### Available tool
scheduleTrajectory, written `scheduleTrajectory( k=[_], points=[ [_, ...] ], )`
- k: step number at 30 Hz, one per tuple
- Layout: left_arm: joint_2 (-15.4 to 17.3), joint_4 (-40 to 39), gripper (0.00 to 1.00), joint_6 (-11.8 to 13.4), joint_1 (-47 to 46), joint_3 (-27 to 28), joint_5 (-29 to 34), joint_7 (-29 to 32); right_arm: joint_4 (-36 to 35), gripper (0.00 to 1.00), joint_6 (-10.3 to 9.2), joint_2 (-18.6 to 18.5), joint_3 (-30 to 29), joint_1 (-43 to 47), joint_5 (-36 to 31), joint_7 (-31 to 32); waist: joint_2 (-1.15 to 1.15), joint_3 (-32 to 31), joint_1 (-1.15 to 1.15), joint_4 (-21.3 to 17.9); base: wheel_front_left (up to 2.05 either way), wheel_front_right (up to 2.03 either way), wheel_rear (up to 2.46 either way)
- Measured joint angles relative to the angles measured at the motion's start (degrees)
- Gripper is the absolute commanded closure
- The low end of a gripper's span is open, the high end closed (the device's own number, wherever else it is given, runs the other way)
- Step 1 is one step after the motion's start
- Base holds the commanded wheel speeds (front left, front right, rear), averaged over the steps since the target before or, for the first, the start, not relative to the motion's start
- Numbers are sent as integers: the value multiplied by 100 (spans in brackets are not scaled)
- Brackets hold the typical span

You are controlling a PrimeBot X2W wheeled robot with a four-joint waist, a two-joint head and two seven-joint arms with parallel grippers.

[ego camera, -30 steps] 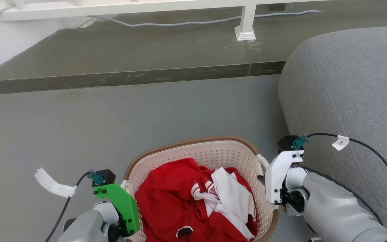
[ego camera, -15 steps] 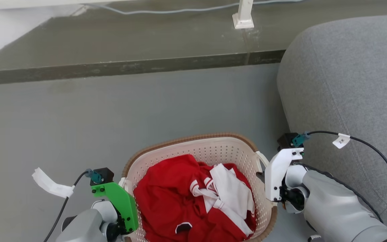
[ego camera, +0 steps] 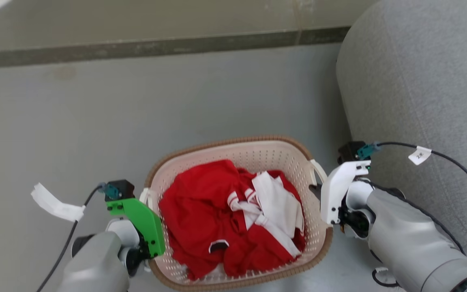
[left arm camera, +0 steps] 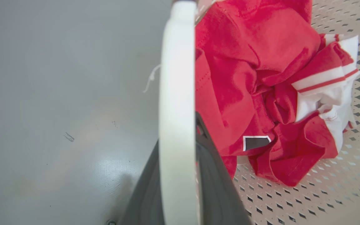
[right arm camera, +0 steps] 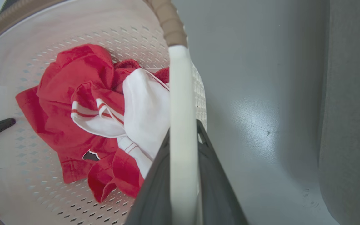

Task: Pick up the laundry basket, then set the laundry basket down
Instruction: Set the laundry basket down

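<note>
One rounded-rectangular, cream-white perforated plastic laundry basket [ego camera: 258, 156] with a brown rim stands open side up just left of a grey fabric sofa [ego camera: 420, 81]. Its long axis runs toward the sofa. The left gripper [left arm camera: 177, 131] and right gripper [right arm camera: 183, 131] each pinch one of its two white handles [ego camera: 318, 172]. One crumpled red-and-white garment [ego camera: 225, 211] lies inside.

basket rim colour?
Brown, woven-look laundry basket rim, above cream perforated walls. Head view shows it best.

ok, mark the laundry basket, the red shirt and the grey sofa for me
laundry basket [ego camera: 233, 142]: head view, far brown rim.
red shirt [ego camera: 201, 194]: head view, middle of the red cloth.
grey sofa [ego camera: 412, 81]: head view, bare upholstery.
</note>
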Motion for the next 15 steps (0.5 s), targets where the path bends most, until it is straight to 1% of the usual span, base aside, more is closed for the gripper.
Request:
scheduleTrajectory(
  k=[9, 15],
  points=[
    [36, -30, 100, 0, -312, -16, 67, -280, -71, 100, 0, -42, 7, -289, 24, -231, 0, 528, 0, -1, 0, 0, 0],
    [60, -42, 100, 0, -619, -7, 87, -525, -140, 100, 0, -87, -4, -521, 23, -555, 0, 967, 0, 0, 0, 0, 0]
  ],
)
